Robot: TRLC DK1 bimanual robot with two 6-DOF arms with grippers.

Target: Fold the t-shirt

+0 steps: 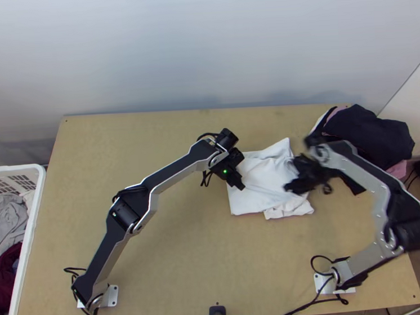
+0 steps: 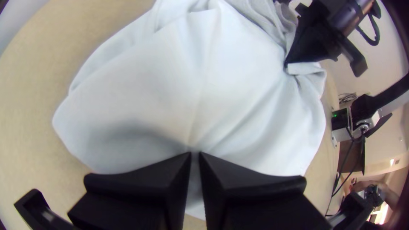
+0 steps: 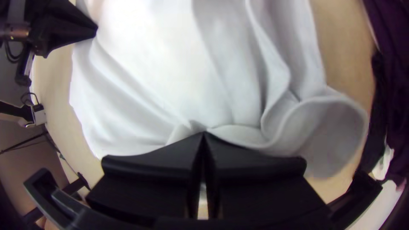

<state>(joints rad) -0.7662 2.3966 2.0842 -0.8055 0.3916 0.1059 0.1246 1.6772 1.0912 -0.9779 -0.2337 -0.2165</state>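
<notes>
White t-shirt (image 1: 260, 191) on the light wooden desk (image 1: 175, 255), right of centre in the top view. It lies partly folded in a compact, wrinkled layer, with one corner pointing toward the desk's far edge and a smaller flap (image 1: 289, 209) projecting at the near side. The left gripper (image 1: 241, 186) is at the t-shirt's left part; the right gripper (image 1: 292, 187) is at its right part, and both arms extend inward from their bases at the near edge.

In the left wrist view, the fingers of the left gripper (image 2: 195, 154) stand nearly together with a narrow gap, pinching the white cloth; creases radiate from the grip. In the right wrist view, the fingers of the right gripper (image 3: 204, 133) meet at their tips on a gathered fold of the t-shirt, and a loose, curled part of the cloth lies just beside them.

At the right edge of the desk rests a bunched pile of dark clothes (image 1: 372, 132), with pink cloth (image 1: 398, 169) at its near side. Beside the desk's left edge is a white basket (image 1: 27, 251) containing grey (image 1: 11, 216) and dark red garments (image 1: 3, 284).
</notes>
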